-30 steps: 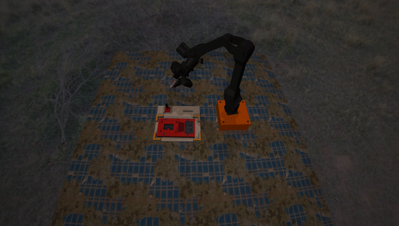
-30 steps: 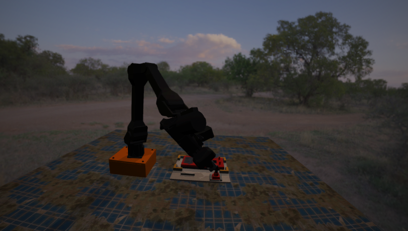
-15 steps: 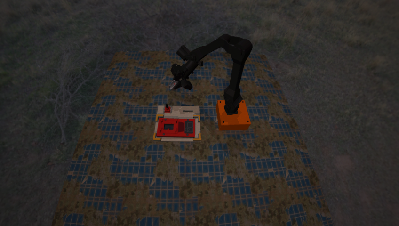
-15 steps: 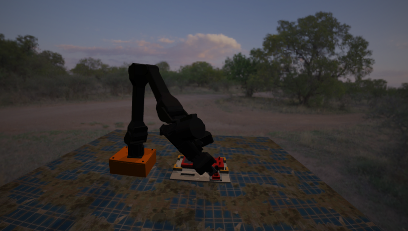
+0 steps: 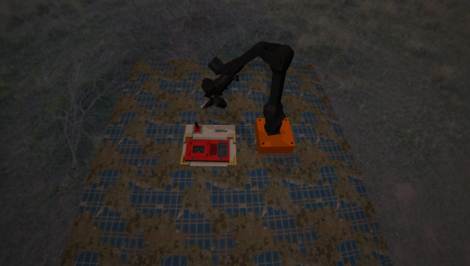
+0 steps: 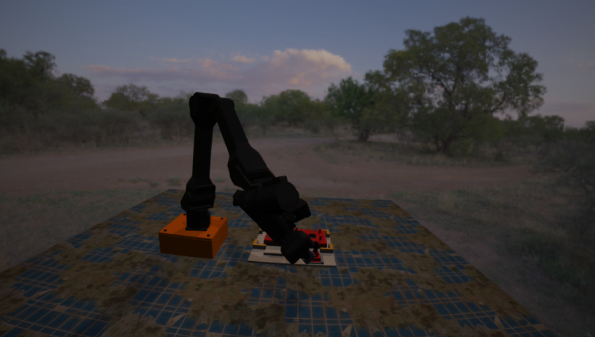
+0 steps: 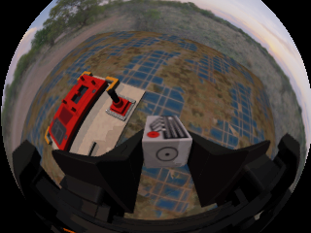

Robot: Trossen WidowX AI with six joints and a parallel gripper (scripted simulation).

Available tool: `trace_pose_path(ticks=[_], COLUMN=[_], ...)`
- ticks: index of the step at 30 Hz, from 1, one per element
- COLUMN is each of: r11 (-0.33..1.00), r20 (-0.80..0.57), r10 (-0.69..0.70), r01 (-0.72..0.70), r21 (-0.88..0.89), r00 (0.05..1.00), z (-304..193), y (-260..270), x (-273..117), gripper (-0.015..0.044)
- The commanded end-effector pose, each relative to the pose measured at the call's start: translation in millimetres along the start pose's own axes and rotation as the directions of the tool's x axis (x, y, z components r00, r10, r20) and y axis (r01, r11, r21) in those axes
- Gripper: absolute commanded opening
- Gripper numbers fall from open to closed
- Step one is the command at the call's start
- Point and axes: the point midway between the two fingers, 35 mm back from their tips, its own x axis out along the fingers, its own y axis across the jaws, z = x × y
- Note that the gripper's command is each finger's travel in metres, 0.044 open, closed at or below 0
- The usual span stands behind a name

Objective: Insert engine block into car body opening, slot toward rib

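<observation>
The pale grey block (image 5: 204,102) (image 7: 167,141) is clamped in the tool (image 5: 213,102) (image 7: 162,132), held above the worktop (image 5: 230,210) (image 6: 258,300) (image 7: 194,73); dark slots, a red dot and a ringed circle are shown on it. In the red car body (image 5: 213,150) (image 7: 78,109), the opening is left unfilled, as far as can be made out. The body is carried by a pale tray (image 5: 210,131) (image 6: 266,258) (image 7: 104,116), beside a red piece (image 5: 197,128) (image 7: 120,106) with a black knob.
</observation>
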Motion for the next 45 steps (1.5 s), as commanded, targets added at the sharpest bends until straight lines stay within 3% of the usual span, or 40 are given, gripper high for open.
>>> trace_pose_path(ticks=[1,45], r11=[1.000,1.000], r20=[-0.001,-0.002], r10=[0.013,0.014], r01=[-0.013,-0.014], r21=[0.004,0.004], r00=[1.000,1.000], z=[-7,-44], y=[3,4], x=[7,47], gripper=[0.0000,0.0000])
